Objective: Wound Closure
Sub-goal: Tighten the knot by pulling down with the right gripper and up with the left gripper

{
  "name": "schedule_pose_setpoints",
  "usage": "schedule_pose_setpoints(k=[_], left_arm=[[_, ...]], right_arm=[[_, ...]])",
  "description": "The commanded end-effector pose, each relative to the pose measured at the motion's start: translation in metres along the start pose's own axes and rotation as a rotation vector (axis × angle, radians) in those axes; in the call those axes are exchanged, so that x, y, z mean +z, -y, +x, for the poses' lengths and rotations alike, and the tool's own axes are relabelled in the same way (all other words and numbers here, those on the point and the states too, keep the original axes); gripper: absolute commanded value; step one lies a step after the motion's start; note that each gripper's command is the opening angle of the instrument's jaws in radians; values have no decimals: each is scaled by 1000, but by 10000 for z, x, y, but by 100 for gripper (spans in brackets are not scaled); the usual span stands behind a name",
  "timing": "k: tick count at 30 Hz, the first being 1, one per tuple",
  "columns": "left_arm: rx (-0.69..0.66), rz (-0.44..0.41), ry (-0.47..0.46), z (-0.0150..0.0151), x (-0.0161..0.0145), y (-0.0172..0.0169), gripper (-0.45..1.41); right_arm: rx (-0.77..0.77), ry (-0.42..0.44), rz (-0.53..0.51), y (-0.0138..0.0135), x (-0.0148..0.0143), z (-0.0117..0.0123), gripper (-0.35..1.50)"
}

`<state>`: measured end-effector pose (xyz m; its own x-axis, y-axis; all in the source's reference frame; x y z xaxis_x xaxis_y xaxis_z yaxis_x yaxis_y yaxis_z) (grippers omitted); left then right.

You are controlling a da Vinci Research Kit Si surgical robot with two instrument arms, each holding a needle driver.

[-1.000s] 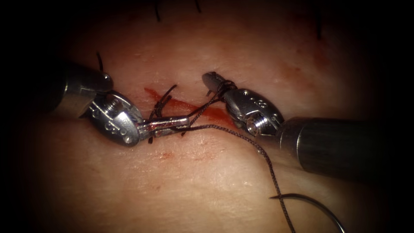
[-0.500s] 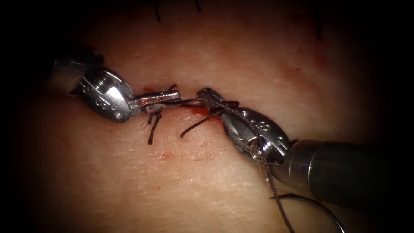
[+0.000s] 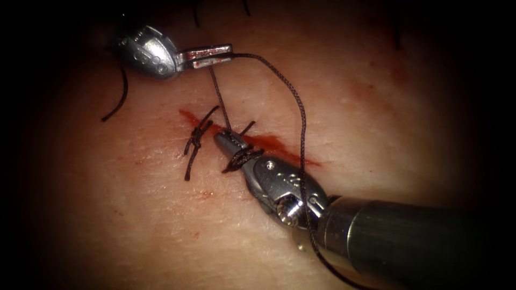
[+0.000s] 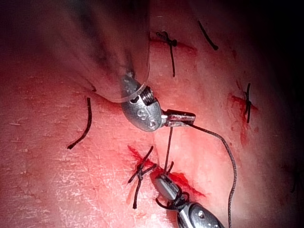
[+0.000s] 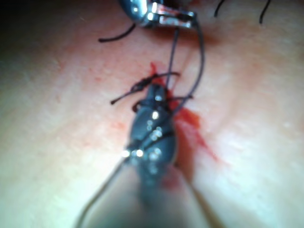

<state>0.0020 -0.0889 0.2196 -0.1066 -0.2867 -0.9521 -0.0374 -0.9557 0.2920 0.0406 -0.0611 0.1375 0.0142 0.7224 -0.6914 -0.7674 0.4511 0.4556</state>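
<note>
thread [image 3: 299, 115]: my left tool [image 3: 210, 56], above the left end of the cut [image 3: 269, 144], pinches it; it loops round my right tool [image 3: 228, 140] at the cut, jaws pressed together. needle: i cannot tell where.

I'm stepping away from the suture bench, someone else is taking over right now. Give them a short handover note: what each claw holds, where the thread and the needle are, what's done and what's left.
Left claw: shut on the thread, held above the cut.
Right claw: tip at the cut, loops of thread wound round its jaws; they are shut.
Thread: one strand runs from the left claw down to the cut at the right claw's tip, another arcs over the right tool's wrist.
Needle: in neither claw.
Done: one knotted stitch with cut ends, left of the right claw's tip.
Left: the loops are not yet a knot; red fluid marks the open cut to the stitch's right.
</note>
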Motion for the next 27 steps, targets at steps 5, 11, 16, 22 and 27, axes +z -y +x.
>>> schedule_pose_setpoints(k=[5,11,16,22,27], left_arm=[[-14,-4,23,-21,22,28,-45],[-38,1,44,-37,40,74,-45],[-57,11,55,-51,47,112,-45],[-59,25,80,-63,51,140,-45],[-63,32,90,-73,53,156,-45]], right_arm=[[-7,11,0,25,4,-19,-35],[-9,21,8,42,-5,-20,-35],[-12,22,6,45,-15,-23,-35],[-22,35,14,61,-27,-34,-35],[-26,40,18,66,-33,-37,-35]])
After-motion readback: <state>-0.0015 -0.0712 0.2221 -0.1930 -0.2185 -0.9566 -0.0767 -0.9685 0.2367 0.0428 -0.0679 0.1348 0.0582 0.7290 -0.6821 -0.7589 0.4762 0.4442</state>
